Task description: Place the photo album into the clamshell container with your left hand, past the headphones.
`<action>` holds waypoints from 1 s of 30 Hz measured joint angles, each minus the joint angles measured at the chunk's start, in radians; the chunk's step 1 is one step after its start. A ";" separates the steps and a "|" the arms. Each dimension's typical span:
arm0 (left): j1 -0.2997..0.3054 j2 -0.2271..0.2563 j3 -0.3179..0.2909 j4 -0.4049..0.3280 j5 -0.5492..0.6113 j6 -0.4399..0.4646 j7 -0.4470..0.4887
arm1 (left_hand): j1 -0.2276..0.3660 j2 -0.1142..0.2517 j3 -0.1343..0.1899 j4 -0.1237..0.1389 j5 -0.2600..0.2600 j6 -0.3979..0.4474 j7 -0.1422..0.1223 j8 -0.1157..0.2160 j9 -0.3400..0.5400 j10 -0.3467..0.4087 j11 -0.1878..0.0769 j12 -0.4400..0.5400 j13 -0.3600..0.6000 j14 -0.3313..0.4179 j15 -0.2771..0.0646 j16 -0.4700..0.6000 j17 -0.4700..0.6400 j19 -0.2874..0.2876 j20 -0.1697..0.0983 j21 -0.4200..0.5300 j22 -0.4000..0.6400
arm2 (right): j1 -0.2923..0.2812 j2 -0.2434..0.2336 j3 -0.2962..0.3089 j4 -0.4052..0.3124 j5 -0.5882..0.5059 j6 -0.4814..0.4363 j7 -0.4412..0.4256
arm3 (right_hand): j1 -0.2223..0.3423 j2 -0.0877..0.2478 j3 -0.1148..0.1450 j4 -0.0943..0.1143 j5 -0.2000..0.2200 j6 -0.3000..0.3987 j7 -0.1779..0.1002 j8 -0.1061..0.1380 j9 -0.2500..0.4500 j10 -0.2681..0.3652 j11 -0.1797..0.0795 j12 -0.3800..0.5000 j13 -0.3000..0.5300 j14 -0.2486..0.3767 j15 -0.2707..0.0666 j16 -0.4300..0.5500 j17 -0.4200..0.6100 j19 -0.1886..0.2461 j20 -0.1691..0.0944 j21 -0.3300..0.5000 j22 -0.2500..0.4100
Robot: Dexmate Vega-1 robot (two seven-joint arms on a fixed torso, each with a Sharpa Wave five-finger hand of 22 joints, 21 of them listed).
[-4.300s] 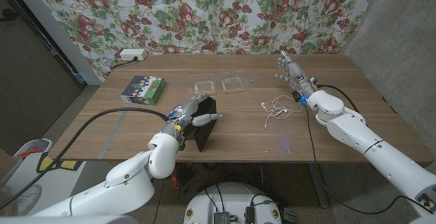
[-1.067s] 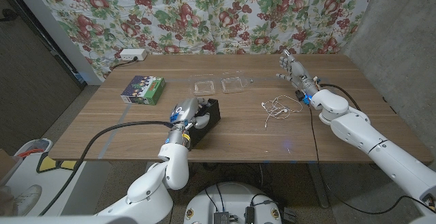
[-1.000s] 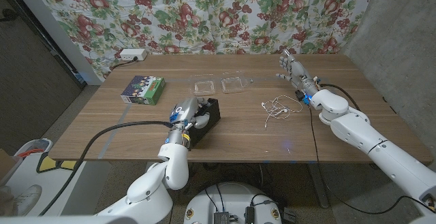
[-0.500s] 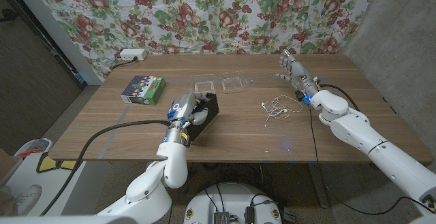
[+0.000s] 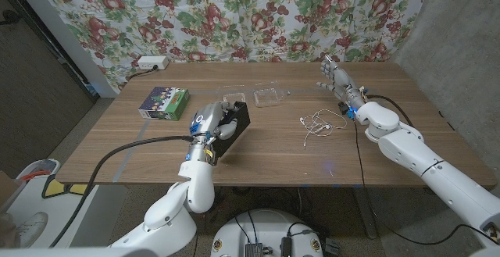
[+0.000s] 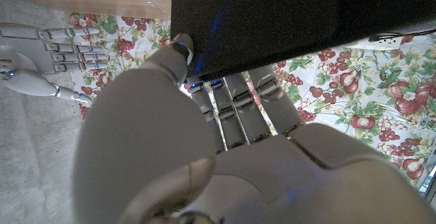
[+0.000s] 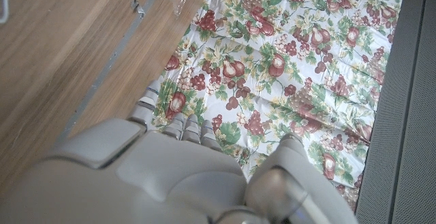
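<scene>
My left hand (image 5: 212, 124) grips the black rectangular photo album (image 5: 233, 124), lifted and tilted just short of the clear plastic clamshell container (image 5: 234, 98). Right of that container, bare wood separates it from the white tangled wired headphones (image 5: 318, 123). My right hand (image 5: 334, 80) stands beyond the headphones, fingers apart, holding nothing.

The robot's arms are smooth and white. The left hand (image 5: 209, 124) and right hand (image 5: 337, 80) are grey with tiny blue lights. Black cables run along both arms.
</scene>
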 measured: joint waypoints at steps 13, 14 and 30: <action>-0.065 -0.017 -0.029 0.054 0.005 -0.055 -0.024 | 0.000 0.000 -0.003 -0.003 0.000 0.005 -0.006 0.000 0.001 0.005 -0.005 -0.006 -0.005 0.000 0.000 -0.004 0.000 -0.006 0.005 0.009 -0.001 | 0.017 0.002 0.000 0.008 -0.005 0.004 -0.001 | 0.009 -0.004 0.003 -0.003 0.000 0.000 0.000 0.000 0.000 0.000 0.000 0.000 0.000 0.004 -0.004 0.000 0.000 0.000 0.000 0.000 0.000; -0.072 -0.017 -0.030 0.059 0.005 -0.058 -0.025 | 0.000 0.000 -0.004 -0.004 0.000 0.005 -0.006 0.000 0.001 0.005 -0.005 -0.006 -0.005 0.000 0.000 -0.004 0.000 -0.006 0.005 0.012 -0.001 | 0.018 0.003 0.000 0.008 -0.005 0.003 0.000 | 0.009 -0.004 0.003 -0.003 0.000 0.000 0.000 0.000 0.000 0.000 0.000 0.000 0.000 0.004 -0.004 0.000 0.000 0.000 0.000 0.000 0.000; -0.153 -0.032 -0.034 0.124 0.014 -0.109 -0.049 | -0.001 0.001 -0.004 -0.004 -0.003 0.005 -0.006 0.000 -0.002 0.014 -0.004 -0.018 -0.011 0.009 -0.002 -0.011 -0.005 -0.009 0.009 0.029 0.001 | 0.035 0.008 0.000 0.023 -0.006 -0.003 0.004 | 0.010 -0.004 0.004 -0.010 0.000 0.000 0.000 0.000 0.000 0.000 0.000 0.000 0.000 0.009 -0.009 0.000 0.000 0.009 0.009 0.000 0.000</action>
